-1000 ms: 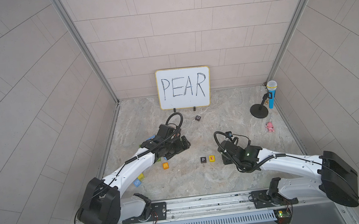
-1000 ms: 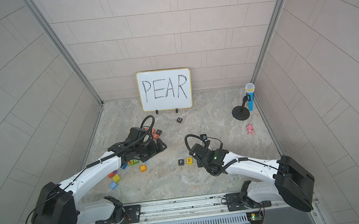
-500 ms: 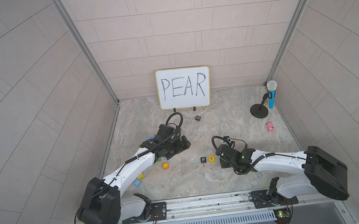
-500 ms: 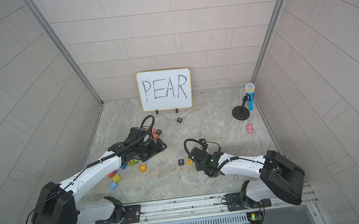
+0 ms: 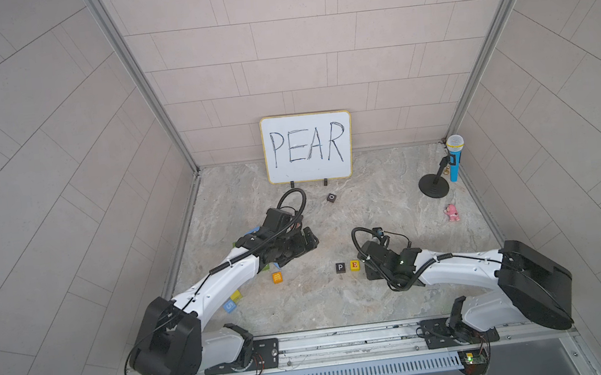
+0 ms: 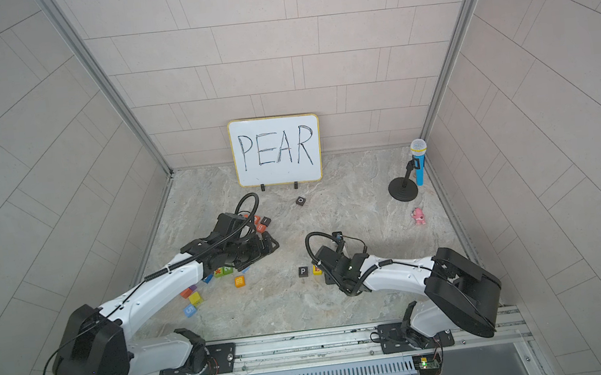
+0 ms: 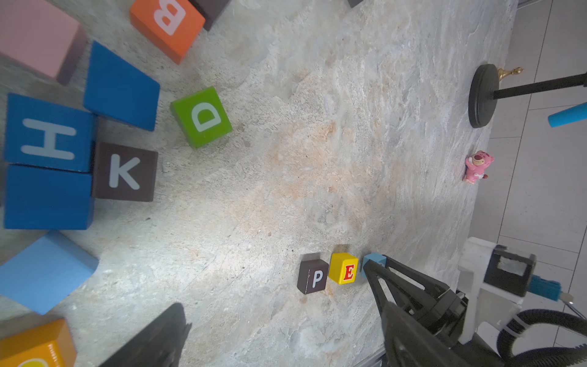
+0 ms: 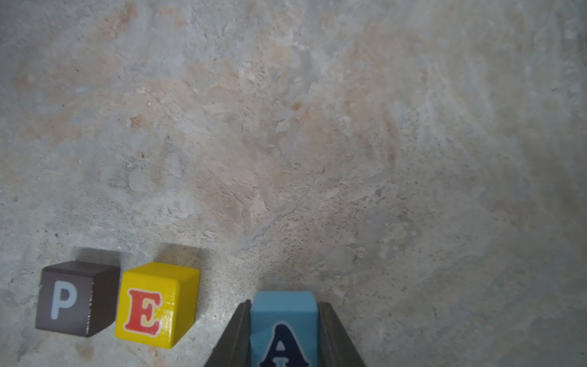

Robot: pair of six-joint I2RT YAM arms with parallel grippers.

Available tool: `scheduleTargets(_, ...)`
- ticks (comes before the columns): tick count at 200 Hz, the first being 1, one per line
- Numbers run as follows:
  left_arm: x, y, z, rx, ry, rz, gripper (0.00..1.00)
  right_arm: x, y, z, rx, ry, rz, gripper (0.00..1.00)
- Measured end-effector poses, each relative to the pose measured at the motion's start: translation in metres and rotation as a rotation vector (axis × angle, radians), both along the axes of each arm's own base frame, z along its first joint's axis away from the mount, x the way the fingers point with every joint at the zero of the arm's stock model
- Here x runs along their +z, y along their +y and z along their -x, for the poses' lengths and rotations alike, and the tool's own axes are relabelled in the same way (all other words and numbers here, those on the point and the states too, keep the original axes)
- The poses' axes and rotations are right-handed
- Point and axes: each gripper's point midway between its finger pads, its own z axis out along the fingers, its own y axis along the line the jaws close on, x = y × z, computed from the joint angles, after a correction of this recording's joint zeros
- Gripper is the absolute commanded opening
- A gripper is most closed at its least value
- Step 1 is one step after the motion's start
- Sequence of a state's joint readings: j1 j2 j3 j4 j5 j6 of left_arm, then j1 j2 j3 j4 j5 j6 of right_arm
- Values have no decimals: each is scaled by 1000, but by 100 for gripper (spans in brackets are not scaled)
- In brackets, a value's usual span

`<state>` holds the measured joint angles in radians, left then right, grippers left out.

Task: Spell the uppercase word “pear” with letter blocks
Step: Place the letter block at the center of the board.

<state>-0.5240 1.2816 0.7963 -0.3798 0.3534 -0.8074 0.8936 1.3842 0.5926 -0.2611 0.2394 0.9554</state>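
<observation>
Closed in on the row: my right gripper [image 8: 283, 305] is clamped on the light blue A block [image 8: 283, 319], its dark fingers [image 8: 236, 336] pressed flat against two opposite faces, the black letter facing up toward the wrist camera. The black P block [image 8: 74, 298] and the yellow E block [image 8: 155, 305] stand just beside each other on the stone-patterned tabletop [image 5: 369, 207], nearly touching and both reading upright. The A block sits in line with them, on the far side of the E block from the P block, with a narrow strip of bare surface between. Whether it rests on the tabletop or hangs just above it I cannot tell. In both top views my right wrist covers the A block, and only the P and E show at its tip. Across the table, my left gripper [image 6: 270, 244] holds its jaws wide apart with nothing between them, low over a loose cluster of other cubes, among them a green D block [image 7: 201, 117], a dark K block [image 7: 124, 171] and a blue H block [image 7: 47, 133]. At the back wall stands a whiteboard [image 5: 307, 147] lettered PEAR, with a toy microphone [image 5: 455, 159] and a small pink figure [image 5: 452, 213] off to one side.
</observation>
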Motion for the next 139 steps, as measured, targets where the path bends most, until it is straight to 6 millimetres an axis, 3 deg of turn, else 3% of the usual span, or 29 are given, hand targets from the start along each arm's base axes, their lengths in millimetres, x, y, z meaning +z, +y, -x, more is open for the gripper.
scheduleTargets(139,9,4,2,-3,-31,-1,100,-2,3,-2,-39,-8,-2,29)
